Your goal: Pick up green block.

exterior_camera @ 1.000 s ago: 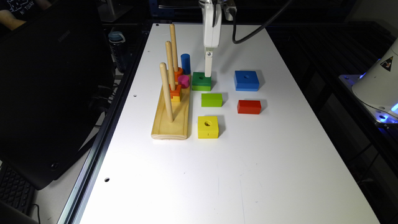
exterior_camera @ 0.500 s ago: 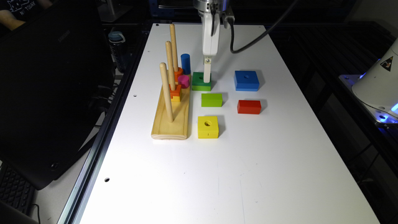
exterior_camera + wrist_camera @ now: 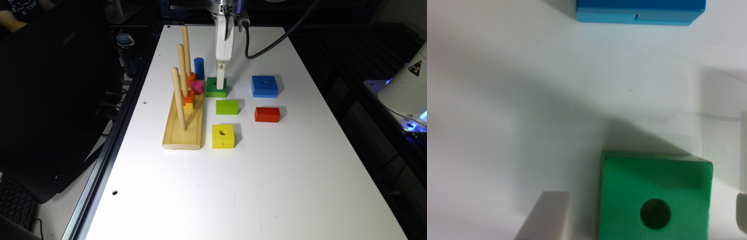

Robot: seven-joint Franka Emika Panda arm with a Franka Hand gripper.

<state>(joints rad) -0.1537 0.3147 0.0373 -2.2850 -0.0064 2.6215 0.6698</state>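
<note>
The green block (image 3: 212,87), square with a dark green top over a lime layer and a round hole, lies on the white table beside the wooden peg board. In the wrist view the green block (image 3: 654,197) sits between my two pale fingers (image 3: 547,217), with a visible gap on that side. My gripper (image 3: 220,83) hangs straight down over the block, its white tip at the block's height. The gripper (image 3: 644,220) is open and straddles the block without clamping it.
A wooden peg board (image 3: 182,133) with three upright pegs and stacked orange, yellow and pink pieces stands just to the exterior view's left of the block. A blue cylinder (image 3: 199,68), a lime rectangular block (image 3: 227,107), and blue (image 3: 264,86), red (image 3: 267,114) and yellow (image 3: 223,135) blocks lie around it.
The gripper has come down a little and shifted slightly toward the exterior view's left, settling around the green block. The blocks have not moved.
</note>
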